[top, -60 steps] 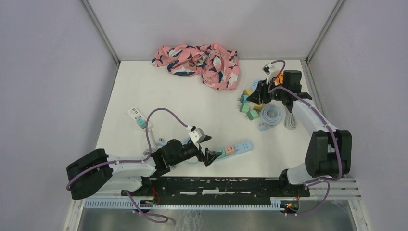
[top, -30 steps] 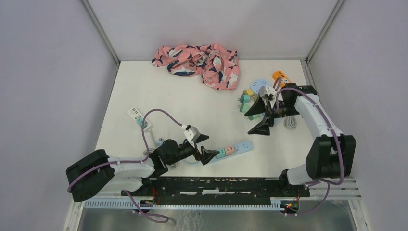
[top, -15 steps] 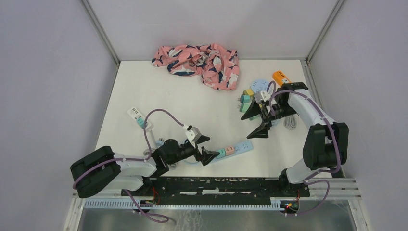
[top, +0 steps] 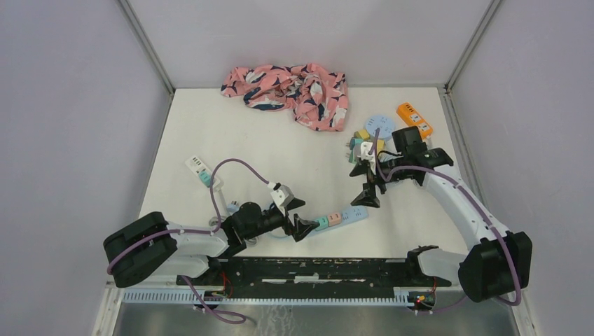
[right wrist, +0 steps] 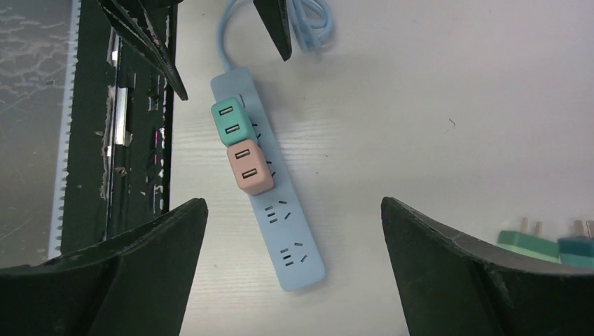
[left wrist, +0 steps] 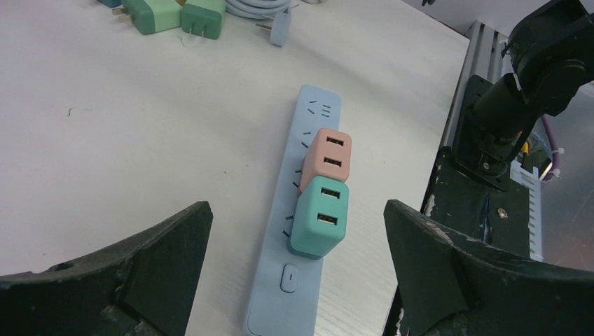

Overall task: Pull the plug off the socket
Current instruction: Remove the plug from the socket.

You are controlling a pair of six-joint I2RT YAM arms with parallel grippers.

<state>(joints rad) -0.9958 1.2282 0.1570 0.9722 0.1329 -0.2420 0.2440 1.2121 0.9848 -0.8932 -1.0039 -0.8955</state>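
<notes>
1. Power strip lies flat, with a teal plug and a pink plug seated side by side in it.
2. Left gripper — jaws spread wide and empty, with the teal plug just ahead between them.
3. Right gripper — above the strip's far end, jaws wide apart, gripping nothing.

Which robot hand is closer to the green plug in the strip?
Left. The left gripper is beside the green plug; the right gripper is near the far end of the strip.
</notes>
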